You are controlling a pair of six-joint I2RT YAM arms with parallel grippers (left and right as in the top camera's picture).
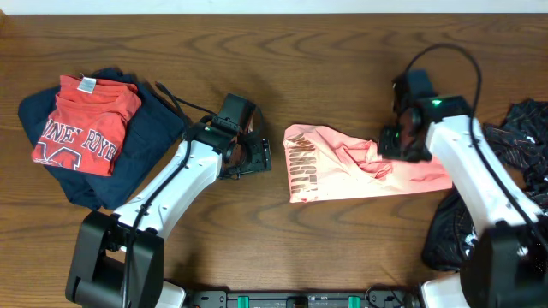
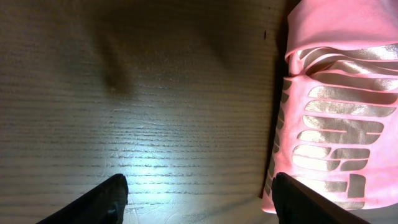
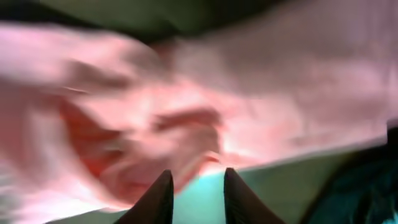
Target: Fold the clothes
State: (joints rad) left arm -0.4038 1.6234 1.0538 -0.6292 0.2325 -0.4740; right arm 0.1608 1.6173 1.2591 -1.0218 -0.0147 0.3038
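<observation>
The pink tee [image 1: 360, 167] lay on the table [image 1: 342, 51] as a long, part-folded band, with its lettering at one end and a rumpled patch in its middle. The right gripper [image 1: 396, 144] hung over that rumpled patch near the tee's far edge, its jaws a little apart with no cloth between them. The left gripper [image 1: 257, 156] waited just beside the tee's lettered end, jaws wide open and empty. The fold looked midway: the sides seemed turned in, but the band was not yet halved end to end. The next move probably called for the right gripper to pinch a clean edge by the creases, without bunching the thin cloth, and for the left to take the lettered end so both could lift together. The overhead view alone showed the whole tee, both arms, a red tee [image 1: 86, 124] on navy cloth [image 1: 145, 145] well beyond the tee's lettered end, and black garments [image 1: 522, 137] just past its other end. The left wrist view showed bare wood under the open fingers and the lettering close up. The right wrist view, though blurred, showed the narrow gap between the jaws, which was hidden from overhead.
</observation>
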